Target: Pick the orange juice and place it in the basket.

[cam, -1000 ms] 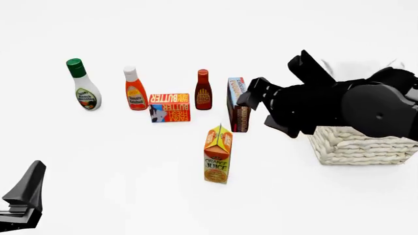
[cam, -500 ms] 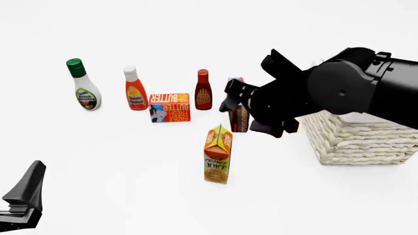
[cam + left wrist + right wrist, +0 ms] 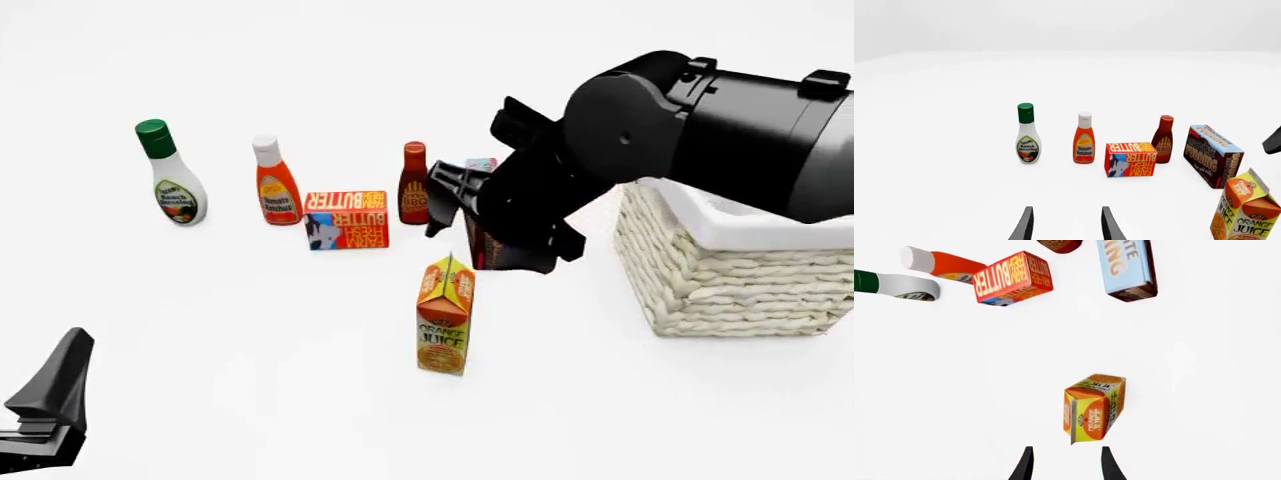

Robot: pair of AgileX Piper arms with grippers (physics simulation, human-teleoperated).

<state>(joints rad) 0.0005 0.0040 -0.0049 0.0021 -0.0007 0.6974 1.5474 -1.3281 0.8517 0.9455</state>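
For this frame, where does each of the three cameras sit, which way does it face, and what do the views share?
Front view: fixed behind and above, facing forward-down; right arm over the groceries, basket at right.
Left wrist view: low, facing the bottle row; left end effector open.
Right wrist view: looking down on the orange juice; right end effector open.
Shared: all three show the orange juice and BUTTER box.

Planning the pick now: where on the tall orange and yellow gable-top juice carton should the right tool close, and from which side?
Grip the tall orange and yellow gable-top juice carton across its flat side walls, below the gable, coming from above. It stands upright and apart from the other groceries, and the open right tool already points down toward it.
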